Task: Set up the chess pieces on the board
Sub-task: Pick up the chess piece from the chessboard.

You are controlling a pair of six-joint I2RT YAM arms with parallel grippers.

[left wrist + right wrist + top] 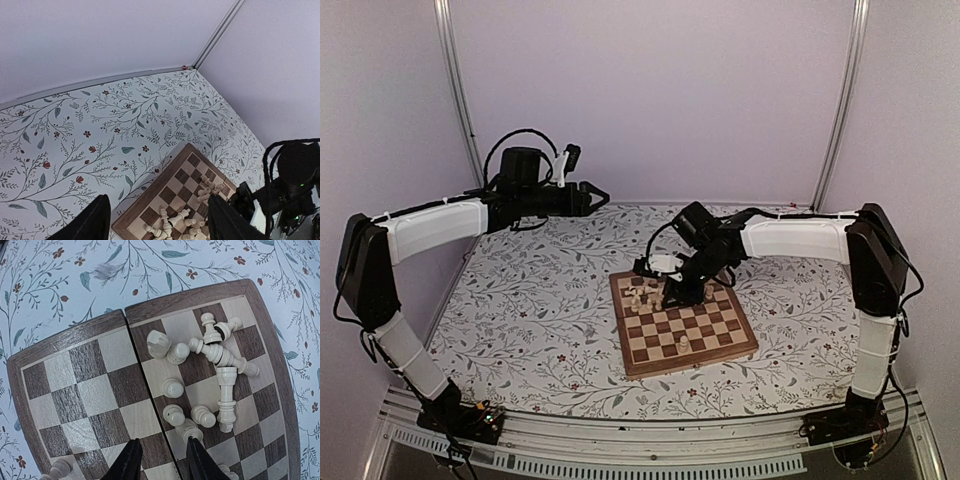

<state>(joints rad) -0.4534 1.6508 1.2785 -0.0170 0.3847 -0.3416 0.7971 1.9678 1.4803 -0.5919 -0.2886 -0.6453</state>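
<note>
The board [691, 366] lies on the floral table, right of centre. Several pale chess pieces [645, 292] are heaped at its far left corner, about half of them tipped over. One chess piece [682, 344] stands alone near the front edge. My right gripper [672, 290] hovers over the heap. In the right wrist view it [163, 442] is open over bare board [90, 390] squares, holding nothing. Its right fingertip [194, 445] is beside an upright pawn [190, 429]. My left gripper [592, 195] is raised at the back left, and the left wrist view shows it [159, 197] open and empty.
The floral tabletop [530, 310] surrounds the board. A seam [145, 385] runs across the board between its two halves. Pale walls and metal posts [455, 90] close in the back and sides. The right arm's cables [295, 175] show at the edge of the left wrist view.
</note>
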